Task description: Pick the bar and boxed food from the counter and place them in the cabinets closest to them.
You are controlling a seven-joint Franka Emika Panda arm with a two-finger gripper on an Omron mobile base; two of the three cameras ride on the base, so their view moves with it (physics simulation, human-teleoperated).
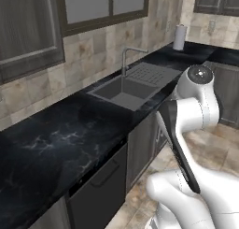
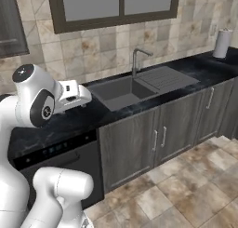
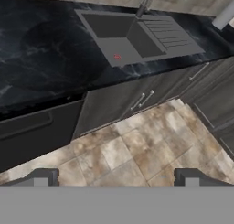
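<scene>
Counter (image 1: 51,144) of black marble is stretching in front of me, with the sink (image 1: 123,93) sunk into it and a paper towel roll (image 1: 179,37) far at the back. Wall cabinets (image 1: 28,32) are hanging above on the left. I am not finding the bar or the boxed food on this part. My gripper (image 3: 116,178) is standing wide open, holding nothing, over the floor. I am judging the carton light but easy to crush, best taken across its narrow sides; the wrapped bar probably thin and slippery.
</scene>
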